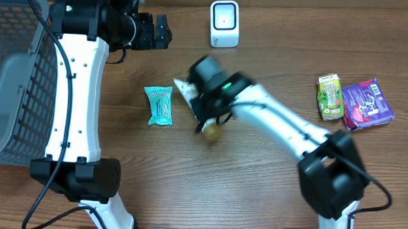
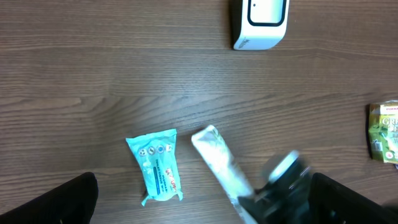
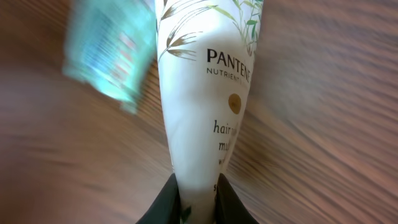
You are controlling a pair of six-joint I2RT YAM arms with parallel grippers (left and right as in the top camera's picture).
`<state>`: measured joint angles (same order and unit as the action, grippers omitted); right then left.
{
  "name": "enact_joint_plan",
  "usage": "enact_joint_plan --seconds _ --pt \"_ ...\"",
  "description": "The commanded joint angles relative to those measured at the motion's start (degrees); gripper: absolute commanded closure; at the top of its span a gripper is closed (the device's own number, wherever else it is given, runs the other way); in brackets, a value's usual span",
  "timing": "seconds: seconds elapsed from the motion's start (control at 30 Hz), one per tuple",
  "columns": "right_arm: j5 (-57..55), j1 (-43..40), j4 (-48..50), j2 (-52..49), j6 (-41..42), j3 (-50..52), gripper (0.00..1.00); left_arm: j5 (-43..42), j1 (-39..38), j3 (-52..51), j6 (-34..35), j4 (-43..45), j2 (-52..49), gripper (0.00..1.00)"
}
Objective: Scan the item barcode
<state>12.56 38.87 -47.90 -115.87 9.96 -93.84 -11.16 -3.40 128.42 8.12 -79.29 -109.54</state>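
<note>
The white plastic tube (image 3: 205,93) reads "PANTENE" above "NUTRIENT", with "hair" further down toward six o'clock.

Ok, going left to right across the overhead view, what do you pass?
Basket → teal packet → tube → green pouch → purple packet. Scanner left out: it overlaps the tube's span.

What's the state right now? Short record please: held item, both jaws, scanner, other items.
held item: tube
right jaws: shut on tube
left jaws: open, holding nothing
scanner: at the table's far side, apart from tube
lying on table: teal packet, beside tube; green pouch and purple packet, to the right
basket: on the left
</note>
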Motion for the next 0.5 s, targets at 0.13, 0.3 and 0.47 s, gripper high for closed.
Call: enact_joint_plan --seconds 0.13,0.3,0.47 --pt "31.0 -9.1 8.3 -4.2 1.9 8.1 0.96 -0.3 -0.4 0.7 -0.8 0.0 0.2 0.01" --pt "18.5 -11.2 8.4 -4.7 5.4 8.8 0.92 -0.3 -0.4 0.7 -0.8 0.0 0.2 0.0" --pt "5.4 -11.3 6.4 -4.7 6.6 8.8 0.81 -0.3 -0.4 0.7 -0.8 0.0 0.2 0.01"
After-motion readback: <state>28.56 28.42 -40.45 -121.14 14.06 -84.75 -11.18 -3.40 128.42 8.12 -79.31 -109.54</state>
